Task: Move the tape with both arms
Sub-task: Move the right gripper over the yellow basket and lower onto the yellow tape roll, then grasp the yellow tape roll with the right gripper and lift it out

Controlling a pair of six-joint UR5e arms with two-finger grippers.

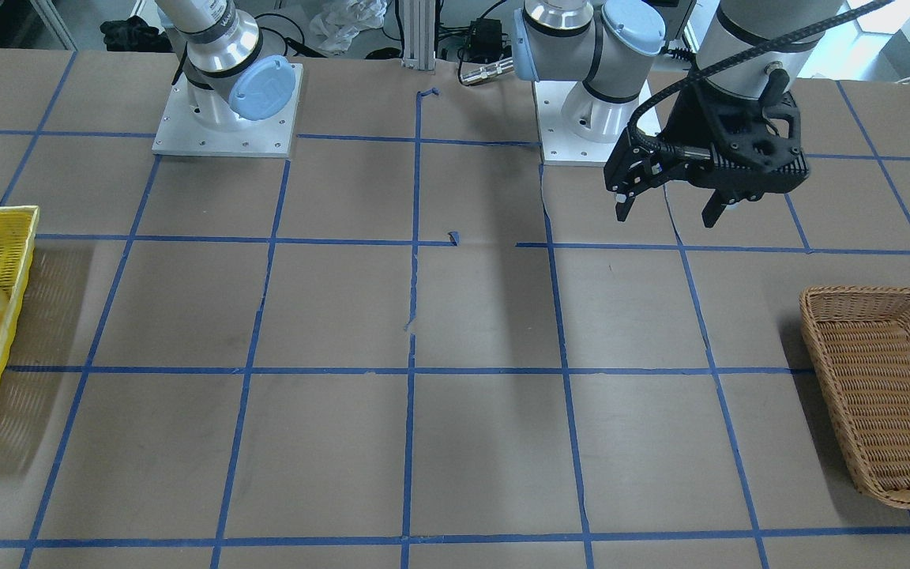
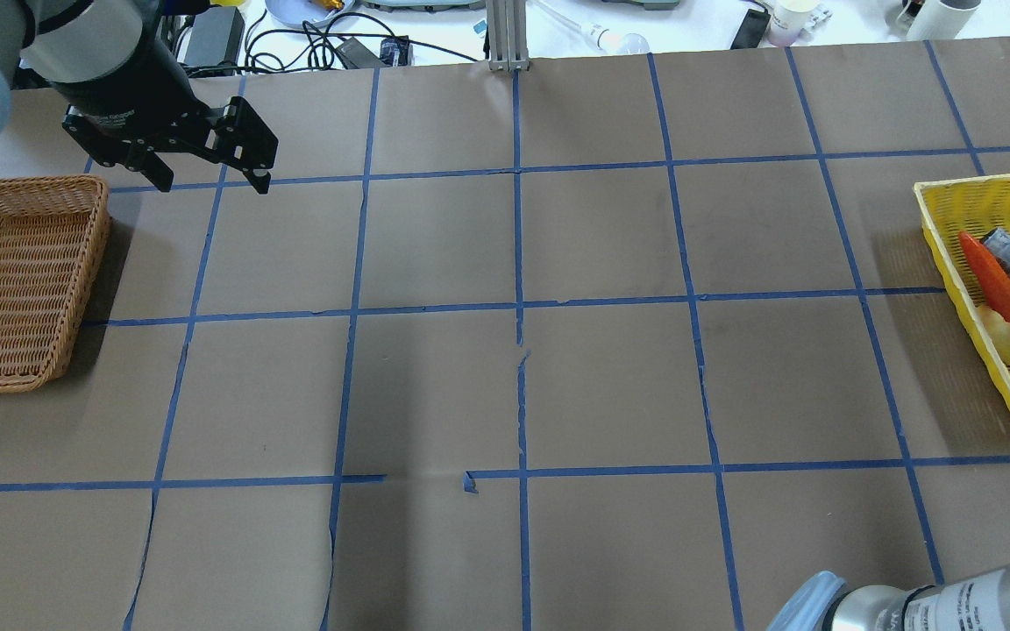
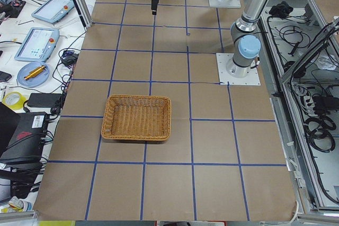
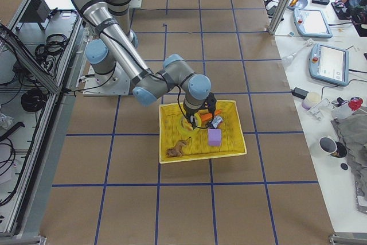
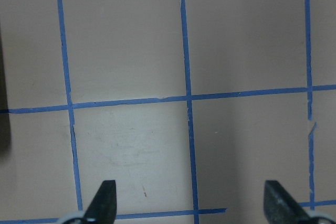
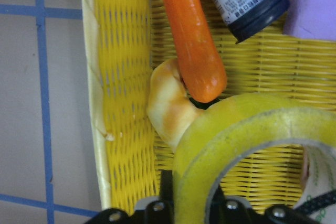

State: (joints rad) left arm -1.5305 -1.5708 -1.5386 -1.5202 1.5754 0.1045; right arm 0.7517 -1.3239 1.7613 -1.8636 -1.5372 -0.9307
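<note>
The right gripper (image 4: pixel 195 117) seems clamped on the wall of the yellow tape roll (image 6: pixel 236 124), inside the yellow basket (image 6: pixel 90 77) beside a carrot (image 6: pixel 191 40). Best lift it straight up clear of the rim, then carry it toward the far left gripper (image 1: pixel 667 217), hovering with jaws apart.

Yellow tape (image 6: pixel 236 119), yellow mesh basket (image 6: pixel 126 51), orange carrot (image 6: pixel 191 40), tan wicker basket (image 2: pixel 23 280), brown table (image 2: pixel 601 237) gridded with blue lines (image 2: pixel 517 237).

Silver-grey arms (image 4: pixel 116 35) bear light-blue joint caps (image 1: pixel 263 88); the left tool (image 1: pixel 667 216) is black.
</note>
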